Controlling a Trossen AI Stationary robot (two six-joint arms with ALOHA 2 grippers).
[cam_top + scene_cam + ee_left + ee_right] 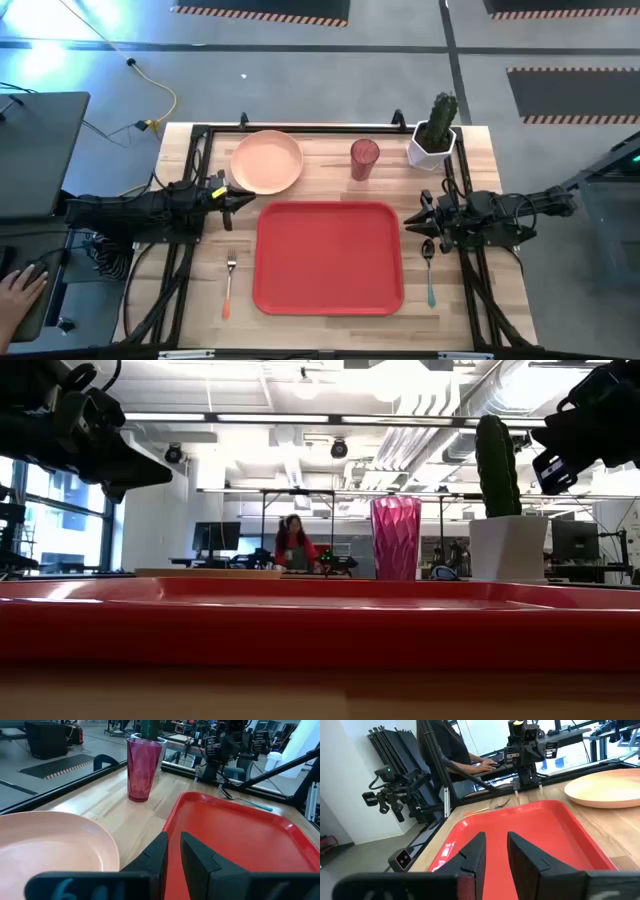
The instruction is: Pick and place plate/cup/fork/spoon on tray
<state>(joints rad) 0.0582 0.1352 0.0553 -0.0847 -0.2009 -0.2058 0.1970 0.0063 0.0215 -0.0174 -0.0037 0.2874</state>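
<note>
Two arms sit at opposite sides of the table, both holding nothing. Left gripper (243, 200) hovers just beside the tray's (330, 258) left far corner, near the plate's (266, 161) near edge; its fingers (155, 857) stand close together with only a narrow gap, nothing between them. Right gripper (412, 222) hovers at the tray's right edge, just above the spoon (429, 268); its fingers (476, 852) also show a narrow gap, nothing gripped. Tray lies flat in the middle of the table, nothing on it. Plate rests on the wood beyond the tray's left far corner, apart from it. Cup (364, 159) stands upright beyond the tray's far edge, between the plate and a white pot with a cactus (436, 135) at the far right. Fork (229, 281) lies on the table left of the tray, tines pointing away, orange handle toward the near edge. Spoon lies right of the tray, teal handle toward the near edge. A person's hand (18, 292) shows at the left edge, off the table.
</note>
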